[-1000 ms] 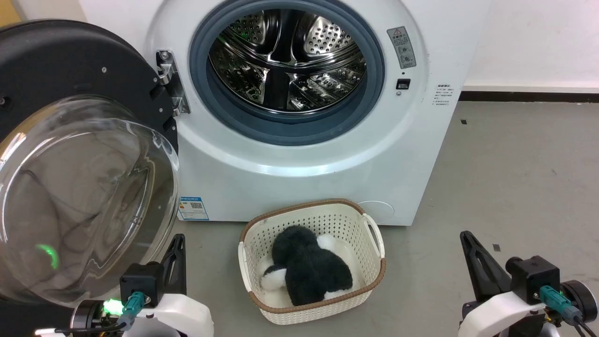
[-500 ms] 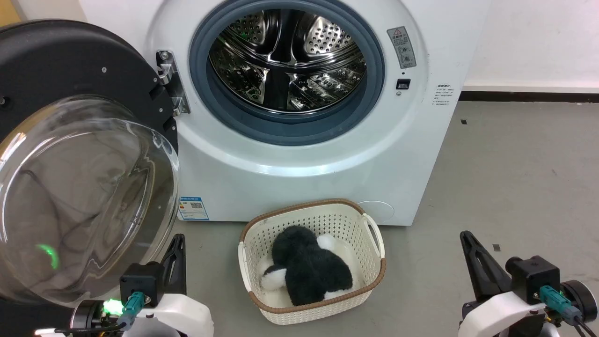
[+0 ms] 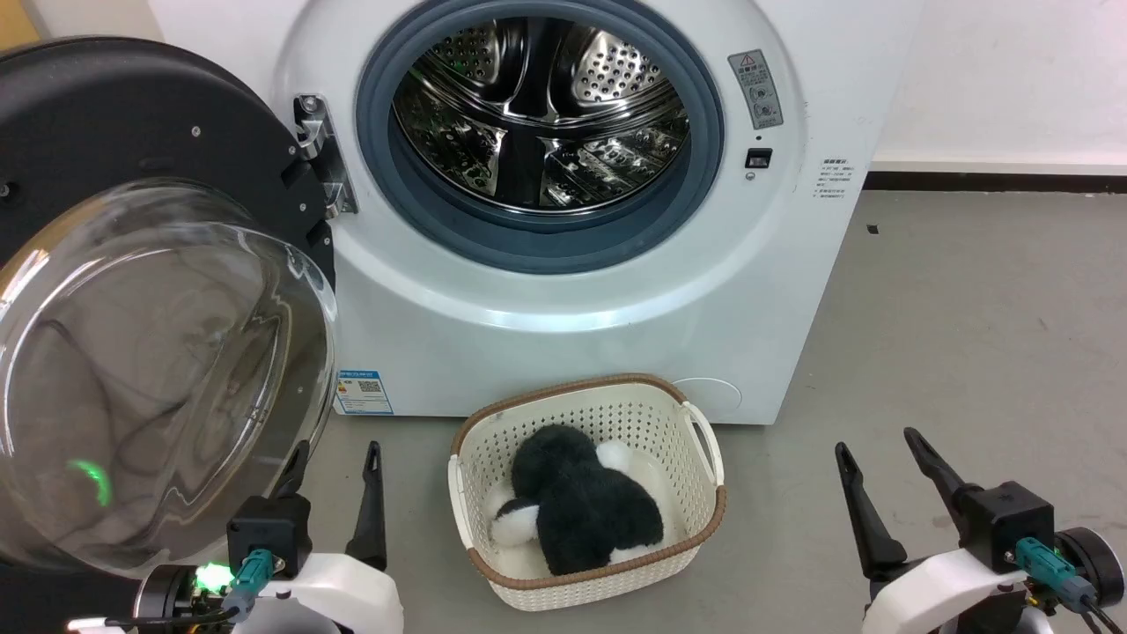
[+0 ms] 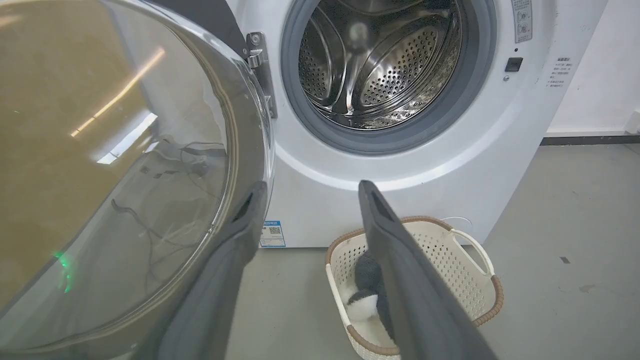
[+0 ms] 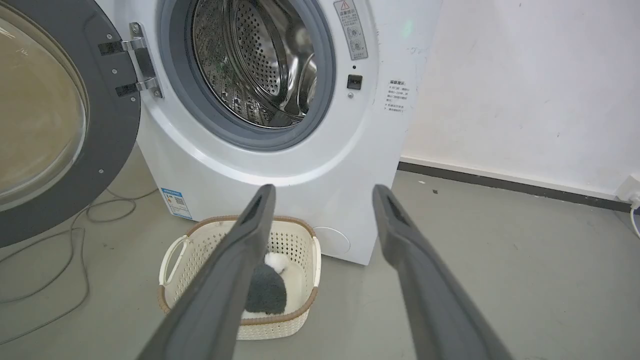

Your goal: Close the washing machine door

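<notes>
The white washing machine [image 3: 581, 343] stands ahead with its steel drum [image 3: 539, 110] exposed. Its round black-rimmed door [image 3: 150, 352] hangs swung wide open at the left on its hinge [image 3: 321, 154], the glass bowl bulging toward me. The door also fills the left of the left wrist view [image 4: 110, 165] and shows at the left edge of the right wrist view [image 5: 55, 130]. My left gripper [image 3: 337, 451] is open low at the bottom left, just beside the door's lower right edge. My right gripper [image 3: 879, 440] is open at the bottom right, over bare floor.
A cream perforated basket [image 3: 696, 458] with a black and white plush toy [image 3: 577, 506] sits on the grey floor right before the machine. A cable [image 5: 65, 250] lies on the floor under the door. The white wall [image 3: 1004, 79] is at the right.
Both grippers have opened: each showed its fingers together before and now shows two spread fingers. The door, the basket and the machine have not moved.
</notes>
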### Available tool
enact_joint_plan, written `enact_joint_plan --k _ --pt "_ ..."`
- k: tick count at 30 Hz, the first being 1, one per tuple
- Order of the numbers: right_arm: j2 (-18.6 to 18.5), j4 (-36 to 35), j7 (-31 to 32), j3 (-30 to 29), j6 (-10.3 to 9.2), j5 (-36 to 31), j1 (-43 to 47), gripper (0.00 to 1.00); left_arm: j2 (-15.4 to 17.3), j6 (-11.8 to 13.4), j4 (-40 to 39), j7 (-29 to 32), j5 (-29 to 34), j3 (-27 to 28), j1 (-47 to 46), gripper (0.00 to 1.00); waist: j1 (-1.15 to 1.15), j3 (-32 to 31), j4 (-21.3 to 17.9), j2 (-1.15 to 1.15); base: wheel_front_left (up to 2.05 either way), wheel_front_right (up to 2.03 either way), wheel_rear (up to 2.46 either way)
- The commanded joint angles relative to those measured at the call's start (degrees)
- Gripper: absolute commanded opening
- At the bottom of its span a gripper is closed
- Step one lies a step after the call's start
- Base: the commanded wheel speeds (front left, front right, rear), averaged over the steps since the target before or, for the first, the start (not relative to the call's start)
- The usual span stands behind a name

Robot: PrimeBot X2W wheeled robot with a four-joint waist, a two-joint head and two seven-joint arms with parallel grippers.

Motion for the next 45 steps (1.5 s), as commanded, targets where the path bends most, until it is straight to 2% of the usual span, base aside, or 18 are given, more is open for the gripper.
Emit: enact_joint_plan --k 1,12,21,45 --pt "0.02 0.07 -0.33 -0.08 0.00 0.41 0.03 1.00 0.00 0.15 0.01 -0.35 -0.20 -0.09 0.03 1.00 0.00 0.00 0.00 0.00 0.00 0.00 0.00" --pt "0.04 0.22 -1.66 -0.15 0.01 1.65 0.00 1.00 0.02 0.80 -0.05 -1.67 -0.91 -0.62 0.14 1.00 0.00 0.03 0.31 0.00 0.00 0.00 0.00" --pt "0.06 0.01 -2.98 0.27 0.01 3.14 0.23 1.00 0.03 1.52 -0.28 -2.99 -1.55 -1.12 0.40 1.00 0.00 -0.16 2.06 0.00 0.00 0.00 0.00" --pt "0.11 1.02 -5.97 2.02 0.02 5.06 0.77 1.00 0.06 2.60 -0.82 -5.98 -2.36 -1.77 1.89 1.00 0.00 -1.12 10.47 0.00 0.00 0.00 0.00"
